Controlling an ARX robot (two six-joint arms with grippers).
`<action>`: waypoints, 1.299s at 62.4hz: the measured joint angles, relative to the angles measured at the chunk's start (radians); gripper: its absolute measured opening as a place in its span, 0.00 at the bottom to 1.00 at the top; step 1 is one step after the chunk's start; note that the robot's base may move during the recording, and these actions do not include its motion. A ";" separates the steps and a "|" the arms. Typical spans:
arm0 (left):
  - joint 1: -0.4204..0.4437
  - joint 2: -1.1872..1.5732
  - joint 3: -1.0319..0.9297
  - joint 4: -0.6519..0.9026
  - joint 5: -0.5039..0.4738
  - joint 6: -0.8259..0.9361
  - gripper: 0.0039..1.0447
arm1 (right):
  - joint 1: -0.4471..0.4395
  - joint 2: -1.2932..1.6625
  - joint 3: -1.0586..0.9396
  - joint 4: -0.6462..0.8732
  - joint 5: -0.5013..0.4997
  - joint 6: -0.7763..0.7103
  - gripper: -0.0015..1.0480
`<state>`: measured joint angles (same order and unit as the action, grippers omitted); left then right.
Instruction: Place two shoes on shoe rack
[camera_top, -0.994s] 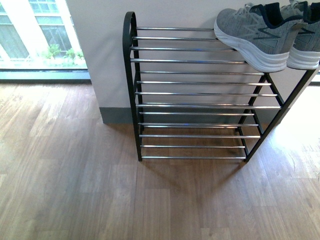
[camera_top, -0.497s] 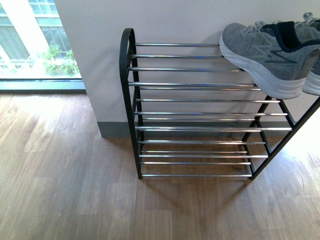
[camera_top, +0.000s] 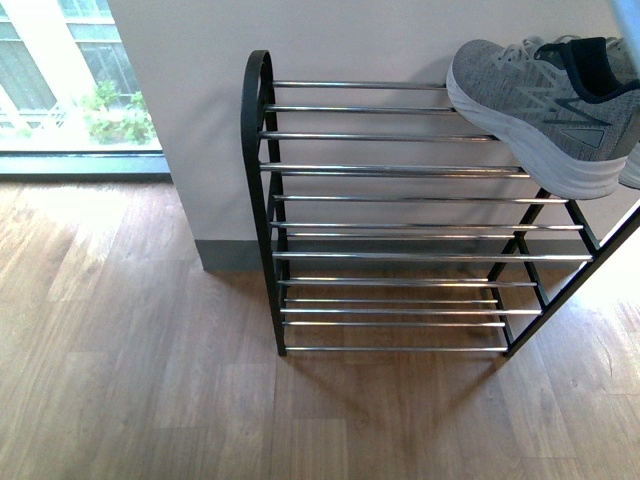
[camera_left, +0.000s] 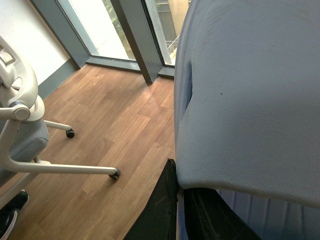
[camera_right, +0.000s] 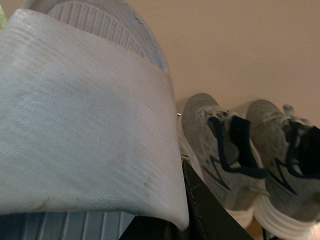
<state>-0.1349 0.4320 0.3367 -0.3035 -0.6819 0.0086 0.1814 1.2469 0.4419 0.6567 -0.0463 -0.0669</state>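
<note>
Sneakers (camera_top: 545, 110) up on the rack (camera_top: 400, 215), top tier, far right.
Pale blue slide (camera_left: 250, 95) filling the left wrist view, another slide (camera_right: 80, 125) filling the right; can't tell either gripper's grip.

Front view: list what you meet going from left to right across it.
Window → black end of the shoe rack → bare chrome rods → grey sneaker on the top tier.

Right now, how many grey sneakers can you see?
2. In the right wrist view they stand side by side: one sneaker nearer the slide, the other sneaker beyond it. None seem hidden.
</note>
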 joint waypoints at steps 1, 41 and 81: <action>0.000 0.000 0.000 0.000 0.000 0.000 0.01 | 0.015 0.027 0.018 0.009 0.013 0.000 0.01; 0.000 0.000 0.000 0.000 0.000 0.000 0.01 | 0.205 0.800 0.718 -0.085 0.258 -0.045 0.01; 0.000 0.000 0.000 0.000 0.000 0.000 0.01 | 0.085 1.128 1.000 -0.135 0.464 -0.271 0.01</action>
<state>-0.1349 0.4320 0.3367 -0.3035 -0.6819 0.0086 0.2665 2.3749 1.4422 0.5220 0.4175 -0.3378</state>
